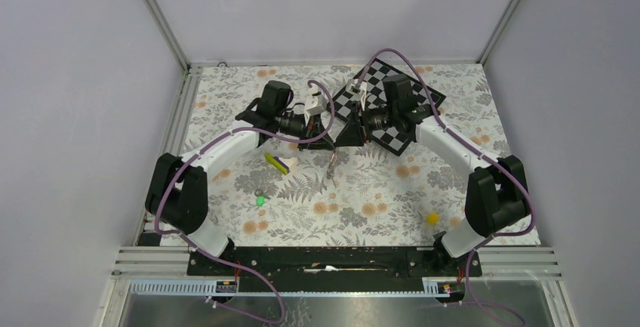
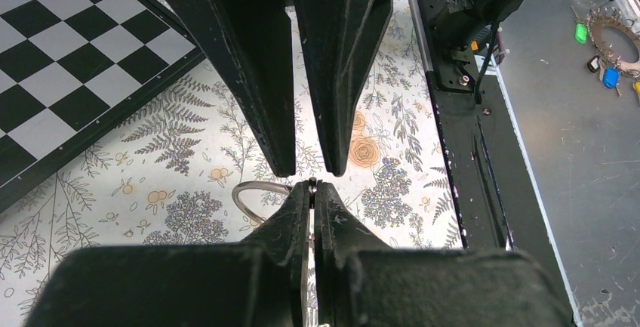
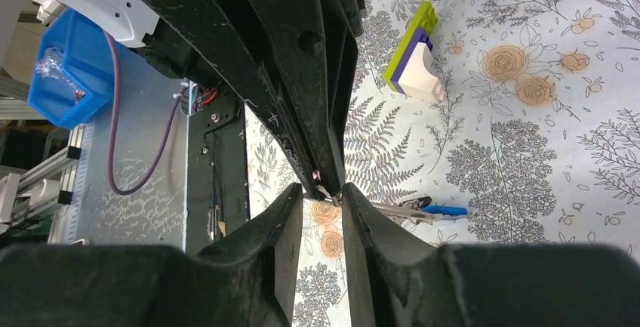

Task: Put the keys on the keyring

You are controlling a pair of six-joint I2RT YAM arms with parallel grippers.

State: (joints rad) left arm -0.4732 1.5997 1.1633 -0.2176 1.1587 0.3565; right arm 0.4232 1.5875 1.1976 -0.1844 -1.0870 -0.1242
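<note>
The tabletop (image 1: 377,191) carries a floral cloth. A checkerboard (image 2: 68,63) lies by its far edge, right of the middle. The left arm (image 1: 226,146) and the right arm (image 1: 460,153) reach in from the near corners. They meet nose to nose above the far half of the tabletop, about midway between its left and right edges.

The left tool (image 2: 312,185) is pressed together. It pinches the keyring (image 2: 236,198) at the very tips, and the wire loop sticks out sideways from the closed fingers, above the cloth. The right tool (image 3: 322,195) faces it tip to tip with its fingers spread. A clear gap shows between them, with cloth visible through it, and the left tool's tips sit right at the mouth of that gap. Nothing can be seen held in the right tool.

A yellow, white and purple wedge block (image 1: 279,162) rests left of the tabletop's middle. A small yellow cube (image 1: 432,218) sits toward the near edge, right of the middle.

A green key (image 1: 260,200) lies on the cloth between the wedge block and the near edge, well apart from the keyring. A blue key (image 3: 445,210) hangs from the keyring, below the tools. Silver metal shows beside it, too small to make out.
</note>
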